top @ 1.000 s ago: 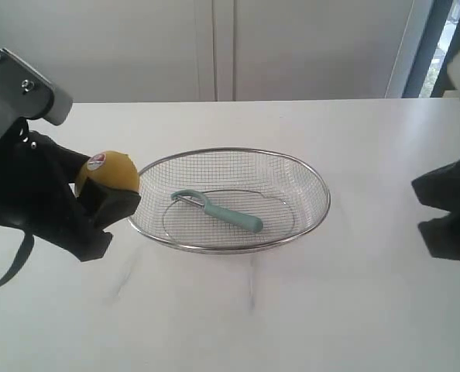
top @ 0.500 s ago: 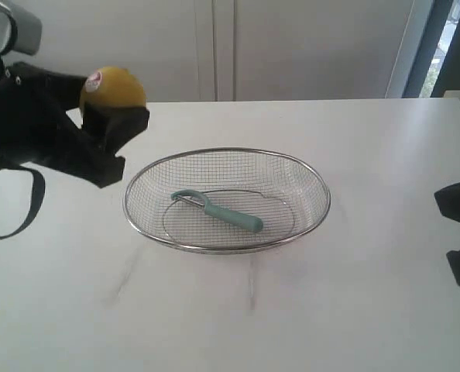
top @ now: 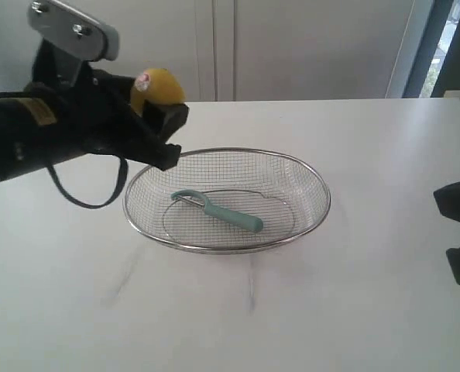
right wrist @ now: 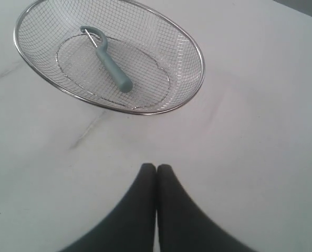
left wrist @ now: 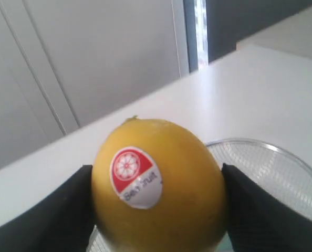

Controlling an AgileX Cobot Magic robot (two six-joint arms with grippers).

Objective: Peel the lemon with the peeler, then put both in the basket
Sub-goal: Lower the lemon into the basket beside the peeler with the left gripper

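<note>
1. Firmly pinching the lemon (top: 159,84) in the left hand (top: 160,107), with a dark finger (left wrist: 256,210) pressed against each side.
2. Showing a red-and-white sticker (left wrist: 135,177) on the yellow skin, turned toward the wrist camera.
3. Hanging in the air above the tabletop (top: 331,310), near the far left rim of the wire basket (top: 227,149) and clear of the mesh.
4. Lying flat on the basket's mesh floor: the peeler (top: 222,213), with its green handle toward the right and its curved metal head toward the left.
5. Over at the right edge, well apart from the basket: the right hand (right wrist: 156,176), fingers pressed together, pinching nothing, above bare tabletop.
</note>
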